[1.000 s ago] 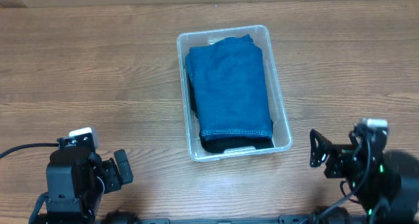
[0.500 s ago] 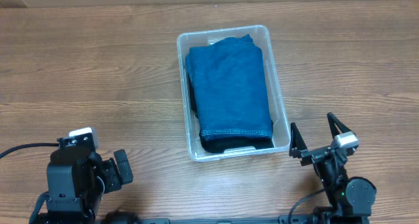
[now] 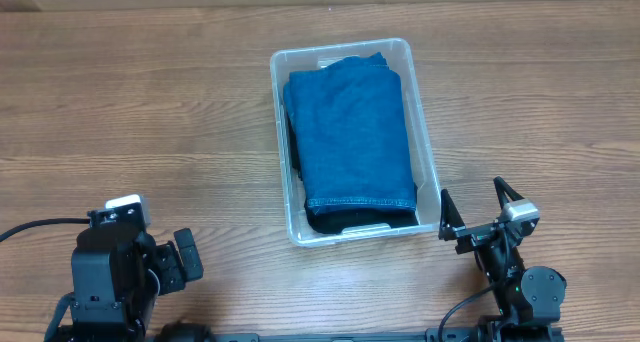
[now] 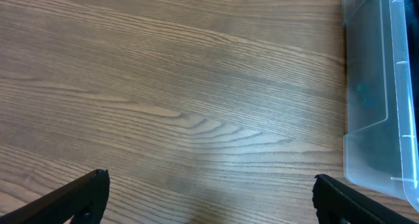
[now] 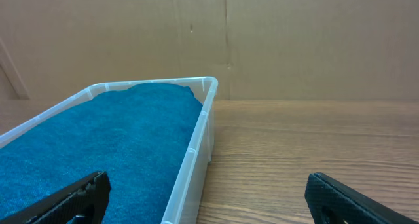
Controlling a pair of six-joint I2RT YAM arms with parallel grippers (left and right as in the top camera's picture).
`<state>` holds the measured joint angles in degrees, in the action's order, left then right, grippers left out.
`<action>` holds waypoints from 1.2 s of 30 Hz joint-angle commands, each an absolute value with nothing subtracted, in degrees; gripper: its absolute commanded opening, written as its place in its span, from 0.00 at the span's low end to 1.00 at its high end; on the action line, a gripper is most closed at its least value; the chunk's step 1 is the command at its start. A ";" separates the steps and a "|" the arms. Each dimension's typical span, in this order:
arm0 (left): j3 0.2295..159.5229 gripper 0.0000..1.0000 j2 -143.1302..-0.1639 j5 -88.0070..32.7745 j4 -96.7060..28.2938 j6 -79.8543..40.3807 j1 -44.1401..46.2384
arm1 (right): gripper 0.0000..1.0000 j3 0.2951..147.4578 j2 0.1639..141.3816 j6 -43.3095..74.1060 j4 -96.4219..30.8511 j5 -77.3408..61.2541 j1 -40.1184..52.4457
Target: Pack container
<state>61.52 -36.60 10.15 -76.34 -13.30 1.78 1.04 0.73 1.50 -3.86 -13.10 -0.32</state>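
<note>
A clear container sat on the wooden table with folded blue jeans inside. The right gripper was spread wide just beside its near corner. The left gripper was well apart.

overhead: top-down, far | left wrist: downward | right wrist: level, seemingly low | shared: container

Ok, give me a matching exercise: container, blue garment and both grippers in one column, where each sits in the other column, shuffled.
1. container
2. blue garment
3. left gripper
4. right gripper

A. beside the container's near corner, jaws open
B. standing on the table, around its middle
C. over bare table, away from the container, jaws open
D. folded, lying inside the container

Pairs: 1-B, 2-D, 3-C, 4-A.
</note>
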 commanded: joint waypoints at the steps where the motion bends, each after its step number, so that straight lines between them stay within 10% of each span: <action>1: 61.47 1.00 -36.29 10.94 -76.23 -12.84 1.89 | 1.00 0.47 0.30 1.69 -3.53 -12.47 0.03; 20: 59.94 1.00 -29.78 10.94 -74.87 -12.84 2.26 | 1.00 0.47 0.30 1.69 -3.53 -12.47 0.03; 22: 59.16 0.58 -28.82 10.94 -74.30 -12.84 2.26 | 1.00 0.47 0.30 1.69 -3.51 -12.47 0.03; 24: 58.22 1.00 -27.55 10.94 -73.47 -12.84 2.26 | 1.00 0.47 0.30 1.69 -3.51 -12.47 0.03; 36: 22.22 1.00 -10.35 -0.21 -34.20 4.51 2.26 | 1.00 0.47 0.30 1.69 -3.53 -12.47 0.03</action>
